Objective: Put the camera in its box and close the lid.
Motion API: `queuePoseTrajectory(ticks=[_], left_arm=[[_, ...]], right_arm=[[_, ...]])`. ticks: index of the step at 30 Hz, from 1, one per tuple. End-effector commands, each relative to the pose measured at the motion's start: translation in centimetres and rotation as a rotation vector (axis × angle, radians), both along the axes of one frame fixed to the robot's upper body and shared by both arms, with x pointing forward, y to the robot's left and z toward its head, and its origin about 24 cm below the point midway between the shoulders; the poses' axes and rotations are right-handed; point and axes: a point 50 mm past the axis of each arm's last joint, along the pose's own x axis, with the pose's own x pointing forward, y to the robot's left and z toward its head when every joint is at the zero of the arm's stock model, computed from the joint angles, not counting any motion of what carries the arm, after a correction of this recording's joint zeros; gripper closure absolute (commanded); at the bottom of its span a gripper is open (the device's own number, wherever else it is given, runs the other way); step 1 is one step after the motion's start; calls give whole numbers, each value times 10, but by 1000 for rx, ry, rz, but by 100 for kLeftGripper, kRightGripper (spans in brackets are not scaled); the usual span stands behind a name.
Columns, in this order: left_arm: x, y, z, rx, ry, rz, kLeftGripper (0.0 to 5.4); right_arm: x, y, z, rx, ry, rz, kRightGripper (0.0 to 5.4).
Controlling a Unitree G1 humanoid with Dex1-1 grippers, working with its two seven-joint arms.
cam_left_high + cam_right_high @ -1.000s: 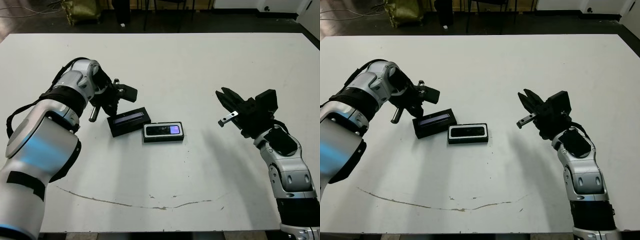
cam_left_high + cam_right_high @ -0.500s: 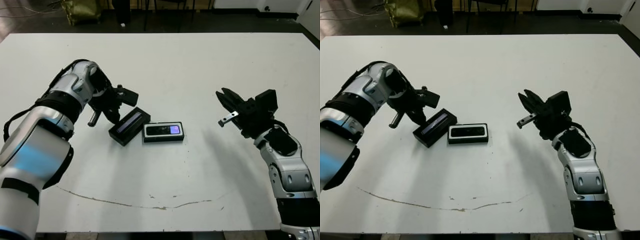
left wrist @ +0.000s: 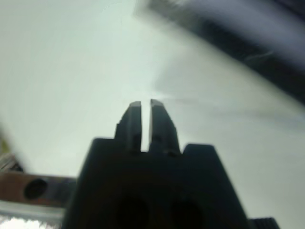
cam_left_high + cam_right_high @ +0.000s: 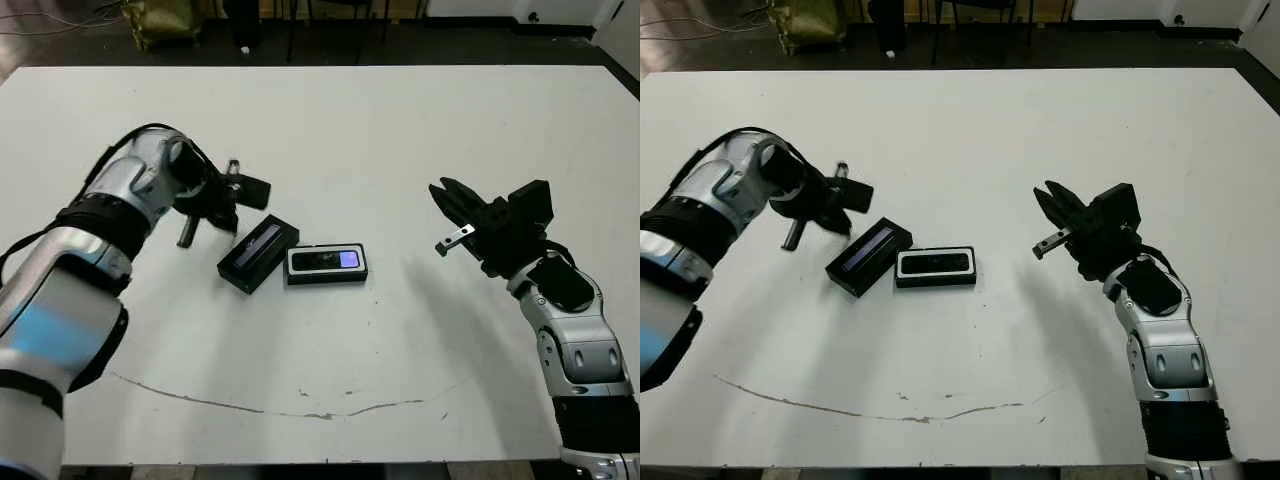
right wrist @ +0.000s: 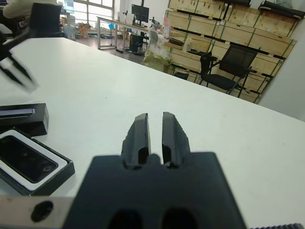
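**Camera boxed, lid still off**

Head view: camera [image 4: 333, 260] lies in its box [image 4: 327, 265]; lid [image 4: 258, 253] touches the box's left end, angled.

Wrist views: left claw [image 3: 142, 106] and right claw [image 5: 155, 126] pressed together, empty, away from box.

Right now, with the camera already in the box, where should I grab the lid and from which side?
Grip the lid across its two long edges near the middle, coming down from above. It lies flat, stripe up, angled against the box's left end, so turn the wrist to that diagonal. The left gripper is probably better placed, being nearer.
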Motion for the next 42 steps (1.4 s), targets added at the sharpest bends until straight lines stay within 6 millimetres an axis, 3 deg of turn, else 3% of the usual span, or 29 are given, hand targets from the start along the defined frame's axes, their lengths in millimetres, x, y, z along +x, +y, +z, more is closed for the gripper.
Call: queuePoseTrajectory(ticks=[1,4,7,12,15,18,24,31,42], left_arm=[[-2,23,-1,-41,-161,100,540],[-7,38,10,-206,-279,184,540],[-24,50,23,-513,-349,220,540],[-71,65,32,-968,-425,279,540],[-101,63,31,-1188,-397,431,540],[-122,58,24,-1345,-362,459,540],[-144,43,5,-1323,-383,381,540],[-149,26,-10,-1157,-329,321,529],[-148,13,-25,-974,-172,258,288]], right_arm=[[-3,-3,-7,5,33,-1,538],[-4,-4,-7,11,28,0,538],[-4,-5,-9,15,29,-3,538],[-4,-5,-10,23,36,5,538],[-4,-3,-11,21,34,9,538],[-4,-1,-11,20,32,9,538],[-4,0,-12,33,31,12,538],[-4,-1,-11,26,24,4,540],[-4,-2,-11,27,30,4,540]])
